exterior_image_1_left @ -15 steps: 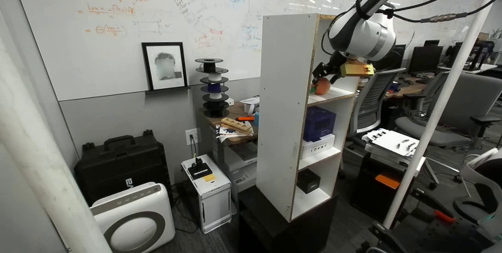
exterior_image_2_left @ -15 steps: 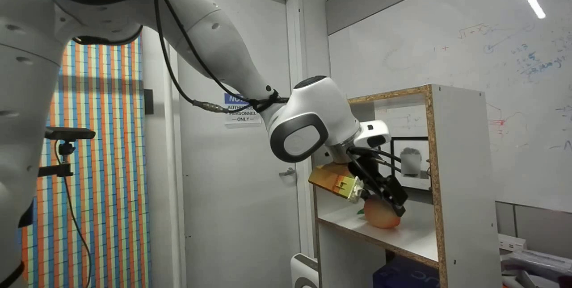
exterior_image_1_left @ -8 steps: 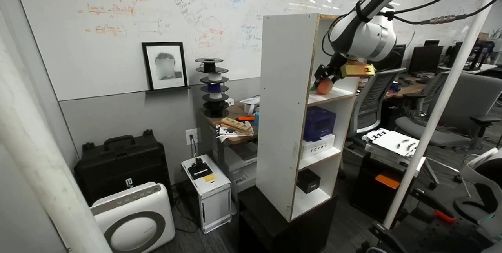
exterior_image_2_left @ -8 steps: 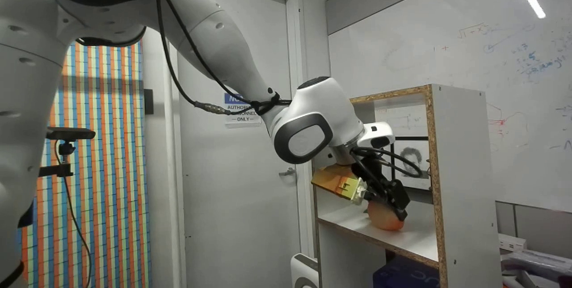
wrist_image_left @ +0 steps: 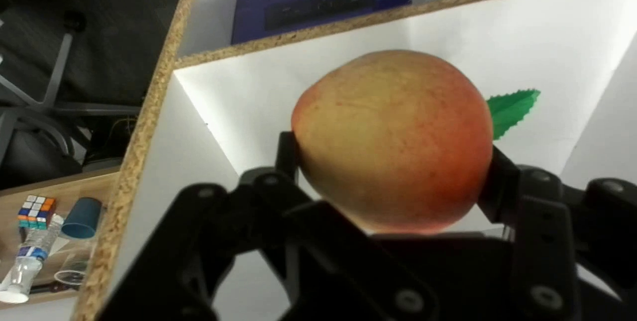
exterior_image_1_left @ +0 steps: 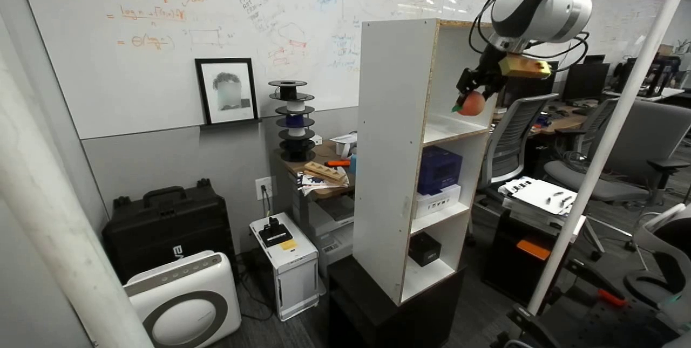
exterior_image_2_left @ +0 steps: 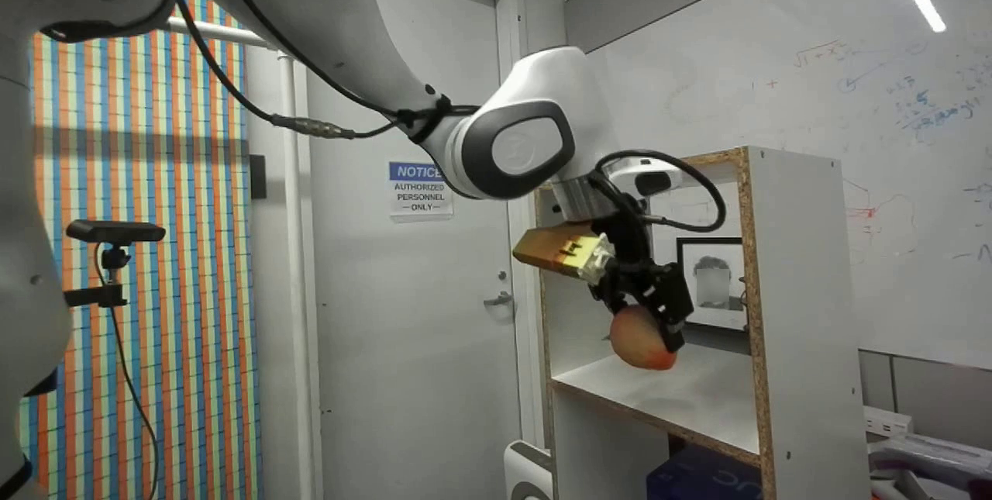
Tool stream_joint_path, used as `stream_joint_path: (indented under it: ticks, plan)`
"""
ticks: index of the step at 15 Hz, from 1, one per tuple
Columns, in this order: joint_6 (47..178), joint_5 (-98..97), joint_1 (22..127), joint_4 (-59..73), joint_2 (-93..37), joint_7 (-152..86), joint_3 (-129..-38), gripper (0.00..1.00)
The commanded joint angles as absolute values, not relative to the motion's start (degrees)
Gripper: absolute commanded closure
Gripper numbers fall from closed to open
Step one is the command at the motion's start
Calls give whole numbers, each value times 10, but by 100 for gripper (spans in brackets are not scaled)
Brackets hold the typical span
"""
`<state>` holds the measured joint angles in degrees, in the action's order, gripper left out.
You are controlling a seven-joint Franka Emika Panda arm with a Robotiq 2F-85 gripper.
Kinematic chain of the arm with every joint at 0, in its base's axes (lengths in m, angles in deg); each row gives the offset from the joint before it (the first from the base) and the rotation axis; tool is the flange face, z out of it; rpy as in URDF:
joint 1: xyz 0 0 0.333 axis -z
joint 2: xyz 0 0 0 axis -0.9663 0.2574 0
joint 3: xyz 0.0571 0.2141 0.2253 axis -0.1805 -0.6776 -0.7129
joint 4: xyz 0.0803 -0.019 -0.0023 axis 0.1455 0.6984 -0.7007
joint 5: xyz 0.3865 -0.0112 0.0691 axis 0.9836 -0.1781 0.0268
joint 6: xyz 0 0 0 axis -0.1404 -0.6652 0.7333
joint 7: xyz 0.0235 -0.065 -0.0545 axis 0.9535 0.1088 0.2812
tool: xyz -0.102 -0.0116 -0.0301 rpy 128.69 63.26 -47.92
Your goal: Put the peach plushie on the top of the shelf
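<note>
The peach plushie (exterior_image_1_left: pixel 472 104) is round and orange-peach with a green leaf. My gripper (exterior_image_1_left: pixel 475 95) is shut on it. In the wrist view both fingers of the gripper (wrist_image_left: pixel 393 167) press the sides of the plushie (wrist_image_left: pixel 393 132). In an exterior view the gripper (exterior_image_2_left: pixel 645 322) holds the plushie (exterior_image_2_left: pixel 639 341) above the uppermost compartment's floor, apart from it. It is at or just in front of the opening; I cannot tell which. The tall white shelf (exterior_image_1_left: pixel 397 137) has chipboard front edges. Its top board shows edge-on (exterior_image_2_left: pixel 682 162), above the plushie's height.
A blue-purple box (exterior_image_1_left: pixel 440 169) on a white box (exterior_image_1_left: pixel 437 202) fills the middle compartment. A black box (exterior_image_1_left: pixel 425 248) sits in the lowest. A white pole (exterior_image_1_left: pixel 610 148) and office chairs (exterior_image_1_left: pixel 521 132) stand beside. A framed picture (exterior_image_2_left: pixel 709 283) shows behind the shelf.
The plushie rested on the uppermost compartment's floor with the gripper around it. Now it is lifted off, and the gripper and arm have moved up and outward toward the opening with it.
</note>
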<state>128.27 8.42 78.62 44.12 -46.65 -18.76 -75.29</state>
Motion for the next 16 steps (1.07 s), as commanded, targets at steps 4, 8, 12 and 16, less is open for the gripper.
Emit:
stream_joint_path:
  ticks: [4,8,12,16]
  plan:
    - [961,50,789,439,-631,-181,-788,47]
    - [923,61,788,362,-666,-223,-811,47]
    - [966,48,797,261,-630,-290,-828,47]
    - [1014,48,805,156,-541,-381,-829,47]
